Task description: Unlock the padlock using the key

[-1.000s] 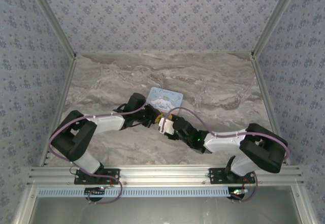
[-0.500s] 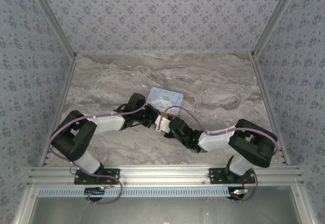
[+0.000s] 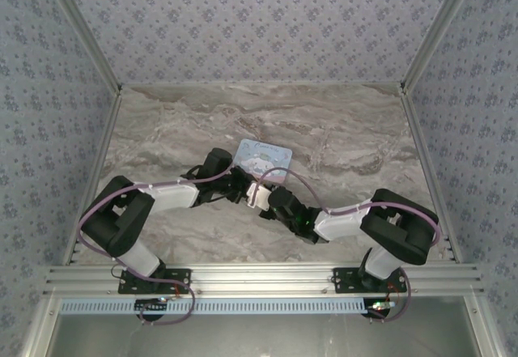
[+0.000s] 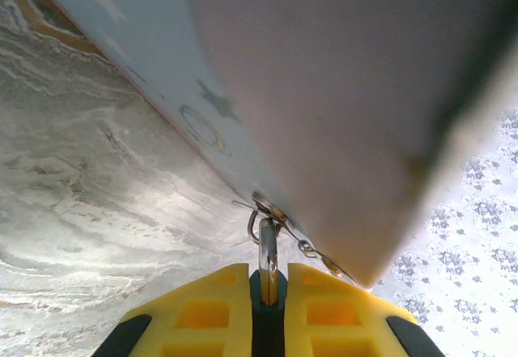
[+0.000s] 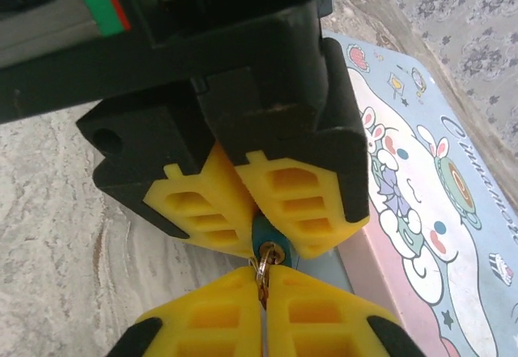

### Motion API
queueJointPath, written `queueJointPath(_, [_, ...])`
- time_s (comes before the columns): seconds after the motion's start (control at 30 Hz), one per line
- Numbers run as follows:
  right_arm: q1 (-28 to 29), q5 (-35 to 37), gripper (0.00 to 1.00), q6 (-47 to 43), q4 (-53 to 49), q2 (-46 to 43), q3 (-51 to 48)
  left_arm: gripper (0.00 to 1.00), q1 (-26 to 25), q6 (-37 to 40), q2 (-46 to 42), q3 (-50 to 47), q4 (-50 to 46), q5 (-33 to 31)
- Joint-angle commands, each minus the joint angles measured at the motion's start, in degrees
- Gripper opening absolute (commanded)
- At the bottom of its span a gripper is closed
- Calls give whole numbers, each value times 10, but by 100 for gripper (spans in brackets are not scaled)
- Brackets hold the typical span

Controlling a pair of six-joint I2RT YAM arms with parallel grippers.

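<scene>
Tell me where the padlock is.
Right wrist view, centre: the padlock is pinched by the left gripper, just above the key held by the right gripper, left of the tin.

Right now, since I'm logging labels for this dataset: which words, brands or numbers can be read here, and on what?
"Cinnamo…": cursive lettering on the tin box lid, right wrist view, cut off at the picture's edge.
Tin box, other views: print too blurred to read.
Padlock and key: no marking legible.

Tiny blue padlock [image 5: 262, 235] is clamped in the left end effector [image 5: 257, 229], and the small brass key [image 5: 270, 253] is pinched right against its lower end, touching.
</scene>
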Motion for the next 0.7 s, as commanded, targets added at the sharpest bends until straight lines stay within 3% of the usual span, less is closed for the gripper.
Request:
queueJointPath(0.0, [1, 26, 3, 38, 33, 2, 11, 0, -5, -6, 4, 17, 9, 18])
queueJointPath(0.67, [-11, 40, 0, 345, 33, -11, -1, 0, -11, -8, 15, 15, 17, 17])
